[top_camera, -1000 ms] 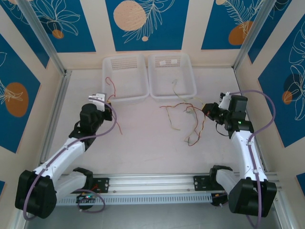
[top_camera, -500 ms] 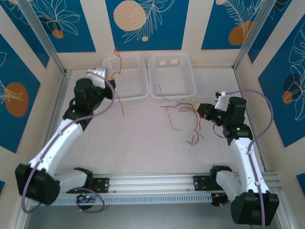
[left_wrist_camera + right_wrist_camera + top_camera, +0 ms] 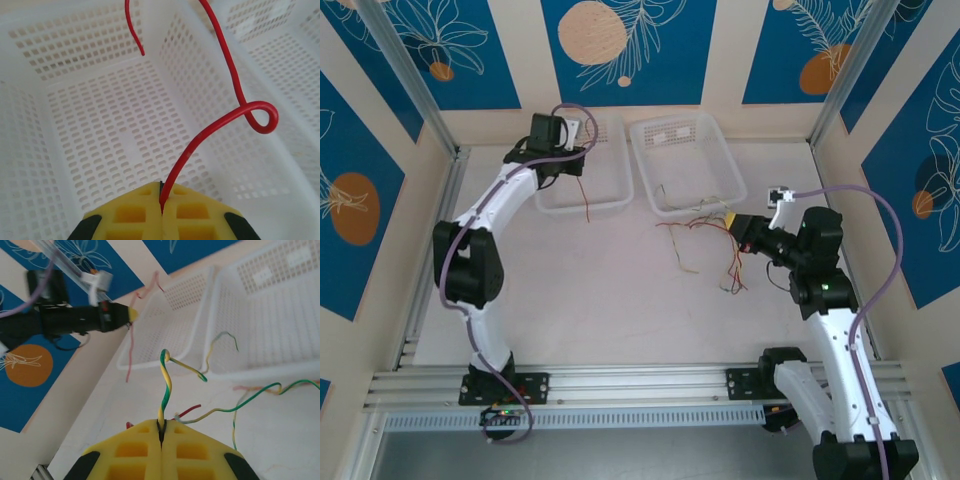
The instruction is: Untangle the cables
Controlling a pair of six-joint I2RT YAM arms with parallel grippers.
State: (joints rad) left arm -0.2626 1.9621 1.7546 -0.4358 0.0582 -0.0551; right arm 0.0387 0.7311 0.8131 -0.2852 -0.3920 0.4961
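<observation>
red cable (image 3: pixel 233 80) cut by top edge, tangled cables (image 3: pixel 704 224) indistinct

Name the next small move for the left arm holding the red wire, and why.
Probably open the left gripper and let the red wire drop: it dangles alone, clear of the tangle, above the left basket, so releasing it should sort it.
</observation>
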